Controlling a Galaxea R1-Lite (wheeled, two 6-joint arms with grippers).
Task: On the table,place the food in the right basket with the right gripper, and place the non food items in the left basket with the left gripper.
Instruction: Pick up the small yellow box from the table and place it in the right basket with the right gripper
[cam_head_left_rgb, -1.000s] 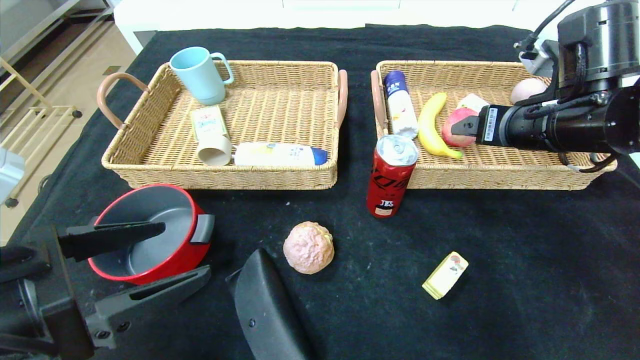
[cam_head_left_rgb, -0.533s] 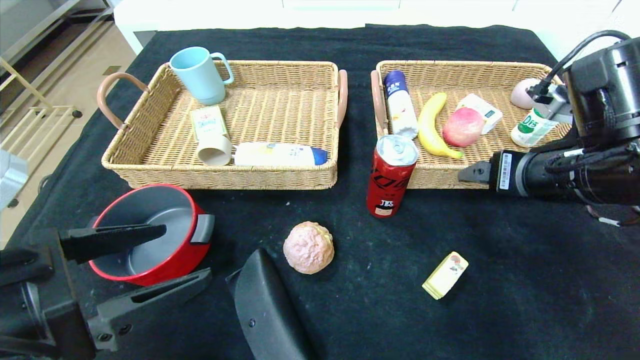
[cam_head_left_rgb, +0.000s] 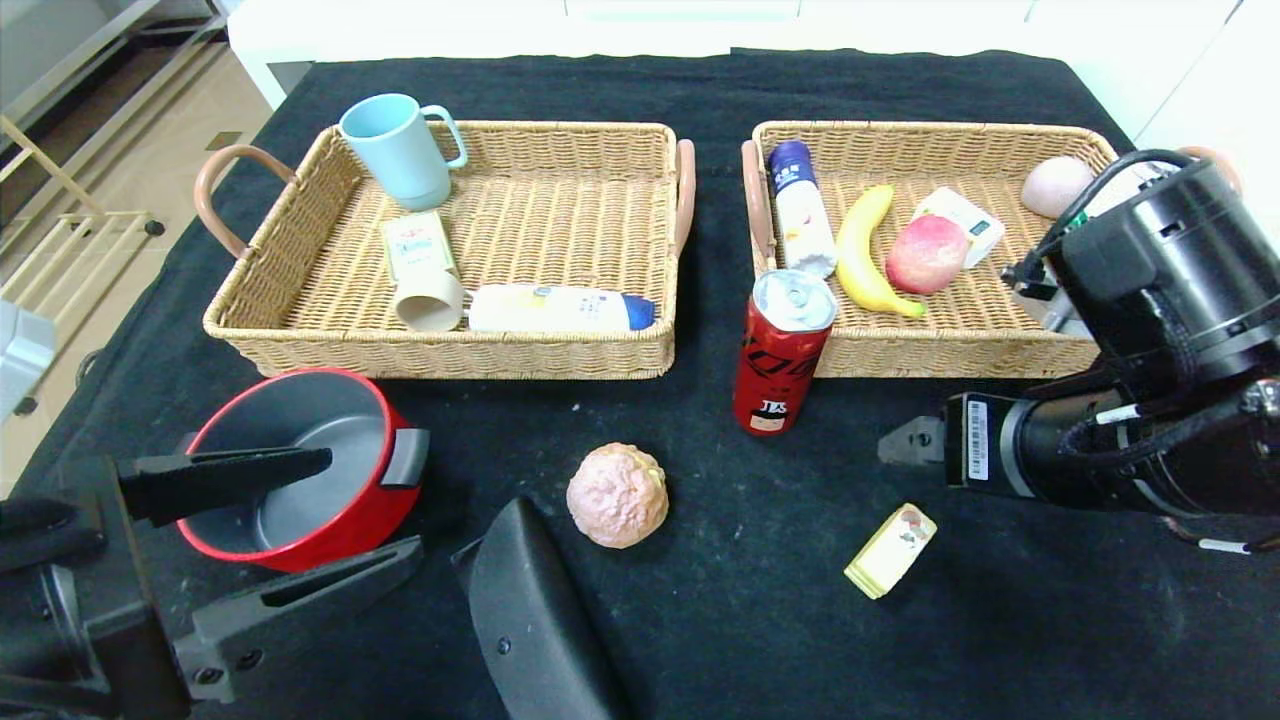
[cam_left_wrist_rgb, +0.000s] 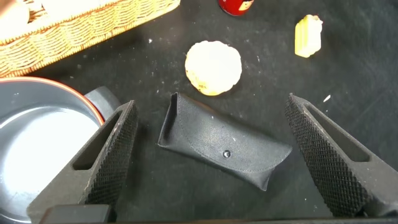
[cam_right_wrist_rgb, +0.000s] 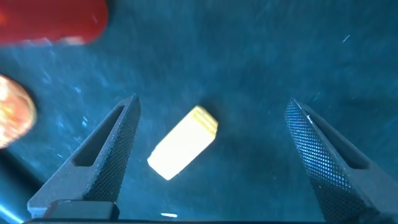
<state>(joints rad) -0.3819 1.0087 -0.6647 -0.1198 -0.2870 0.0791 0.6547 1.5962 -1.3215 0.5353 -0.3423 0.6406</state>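
My right gripper (cam_head_left_rgb: 897, 444) is open and empty above the table in front of the right basket (cam_head_left_rgb: 1000, 350). In the right wrist view (cam_right_wrist_rgb: 212, 106) a small yellow packet (cam_right_wrist_rgb: 182, 142) lies between its spread fingers, below them. My left gripper (cam_head_left_rgb: 375, 500) is open at the near left. In the left wrist view (cam_left_wrist_rgb: 211, 102) it spans a black glasses case (cam_left_wrist_rgb: 224, 149). A pink bun (cam_head_left_rgb: 617, 494), the yellow packet (cam_head_left_rgb: 890, 549), a red can (cam_head_left_rgb: 782, 350) and a red pot (cam_head_left_rgb: 300, 465) are on the table.
The left basket (cam_head_left_rgb: 450, 350) holds a blue mug (cam_head_left_rgb: 400, 150), a small box, a beige cup and a bottle. The right basket holds a bottle, a banana (cam_head_left_rgb: 862, 250), a peach (cam_head_left_rgb: 925, 253), a white box and an egg-like item. The table's left edge is near the pot.
My right arm has swung from over the right basket toward me and now hangs over the yellow packet. The peach stays in the basket. The left arm has not moved.
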